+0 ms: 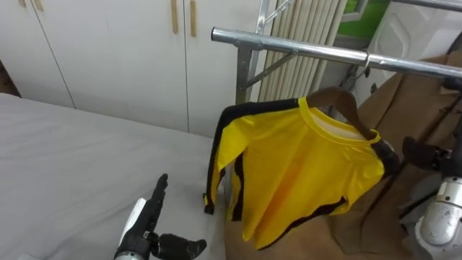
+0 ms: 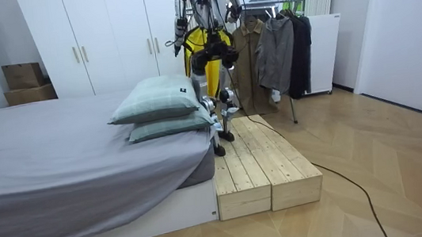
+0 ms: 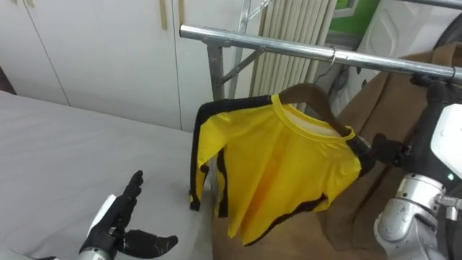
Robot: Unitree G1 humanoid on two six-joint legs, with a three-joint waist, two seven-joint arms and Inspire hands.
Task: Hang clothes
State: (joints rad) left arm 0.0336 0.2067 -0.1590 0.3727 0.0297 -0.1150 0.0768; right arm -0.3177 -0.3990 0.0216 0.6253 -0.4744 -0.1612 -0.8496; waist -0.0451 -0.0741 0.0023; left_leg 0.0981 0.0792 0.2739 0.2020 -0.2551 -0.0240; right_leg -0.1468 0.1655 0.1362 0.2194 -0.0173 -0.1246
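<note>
Left robot hand (image 1: 144,220) splayed, empty

A home bedroom: grey bed (image 2: 55,152) with pillows (image 2: 157,101), white wardrobes (image 2: 98,39), clothes rail (image 1: 325,52).

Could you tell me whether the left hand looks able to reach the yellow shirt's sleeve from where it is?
Probably yes: the left hand is open above the bed, and only bare sheet lies between it and the near sleeve of the yellow shirt.
</note>
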